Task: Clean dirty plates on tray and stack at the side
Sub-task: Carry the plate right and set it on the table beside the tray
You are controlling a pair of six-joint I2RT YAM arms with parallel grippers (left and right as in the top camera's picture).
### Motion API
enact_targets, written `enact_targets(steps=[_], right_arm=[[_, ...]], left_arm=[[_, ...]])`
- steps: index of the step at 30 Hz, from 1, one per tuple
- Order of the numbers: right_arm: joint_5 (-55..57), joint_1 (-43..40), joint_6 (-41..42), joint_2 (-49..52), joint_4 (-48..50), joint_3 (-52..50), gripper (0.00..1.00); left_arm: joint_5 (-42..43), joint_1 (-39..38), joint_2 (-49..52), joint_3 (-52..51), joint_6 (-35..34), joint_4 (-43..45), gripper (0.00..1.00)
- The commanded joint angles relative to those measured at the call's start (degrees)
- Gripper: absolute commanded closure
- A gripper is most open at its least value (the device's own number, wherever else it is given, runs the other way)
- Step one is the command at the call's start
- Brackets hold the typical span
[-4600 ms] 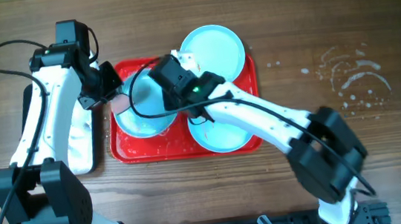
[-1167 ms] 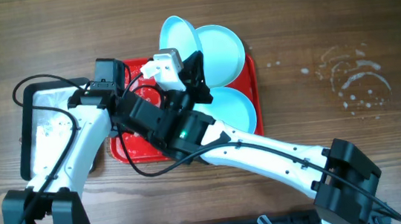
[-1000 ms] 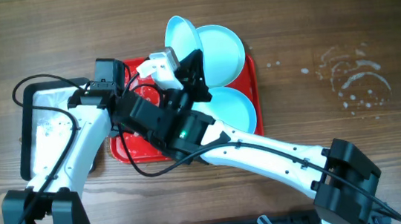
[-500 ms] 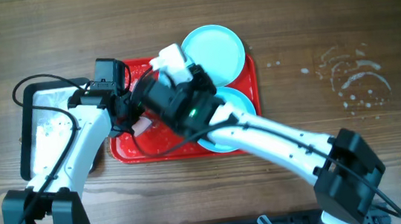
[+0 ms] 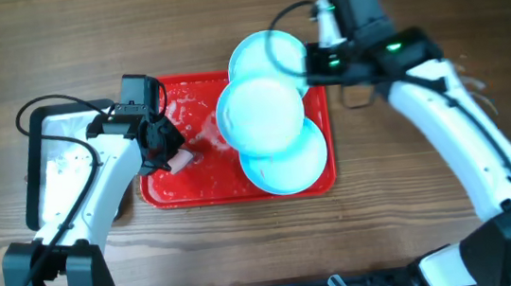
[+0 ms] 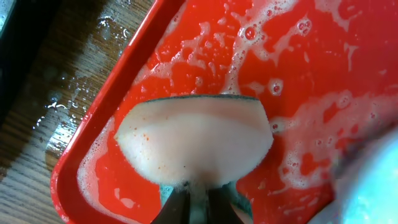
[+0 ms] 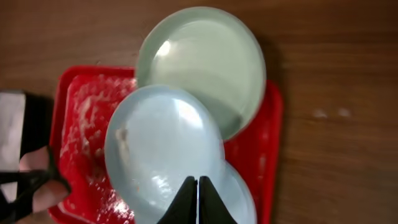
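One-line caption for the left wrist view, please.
Left gripper pinches a pale pink, green-backed sponge over the foamy, large red rectangular plastic tray.

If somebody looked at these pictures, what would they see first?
Probably the bright red tray in the middle, covered in soapy foam. Above it the right hand is empty, and a pale plate rests on two more plates. At the tray's left end the left hand grips a sponge.

Wooden bench [image 5: 437, 238] carries the red tray [image 5: 203, 185]; black-rimmed pan [image 5: 56, 145] just left; wet smears [image 5: 451, 99] right.
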Motion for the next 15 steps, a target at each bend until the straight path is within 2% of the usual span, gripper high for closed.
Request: enact_targets(steps=[1,3,5,6,7,8,11,13,15], right_arm=[[-1.68,-10.19,-1.27,-2.05,-2.69,-0.04,0.96],[-5.14,-11.56,-4.55,-2.05,-2.78,-0.76,0.96],[-7.13,-10.01,-4.39,-1.7,-2.73,-2.23,0.96],[-8.9,-8.09,-3.63,-1.22,-1.73,-4.31,0.91],[-9.62,-6.16,-0.02,-0.46,-0.76,-6.73,0.82],[-9.94,-4.59,2.89,0.31,-0.04,-8.5,0.79],[-12.46,1.51,11.08,2.62,3.82,-14.82,0.75],[-8.13,5.33,18.84,4.15,4.59,-17.75,0.71],[-4.26,7.17,23.08,5.11,6.08,-19.85,0.68]], left_arm=[[-0.72,0.35,-0.68,0.68,0.87,-0.09,0.96],[-0.72,0.35,-0.68,0.68,0.9,-0.55,0.96],[-0.72,0.35,-0.68,0.68,0.87,-0.48,0.96],[-0.72,0.35,-0.68,0.68,0.87,-0.46,0.96],[-0.72,0.35,-0.68,0.68,0.87,-0.48,0.96],[-0.7,0.35,-0.68,0.68,0.87,-0.48,0.96],[-0.7,0.35,-0.68,0.68,0.87,-0.5,0.96],[-0.7,0.35,-0.68,0.68,0.87,-0.5,0.96],[-0.7,0.35,-0.68,0.68,0.87,-0.74,0.96]])
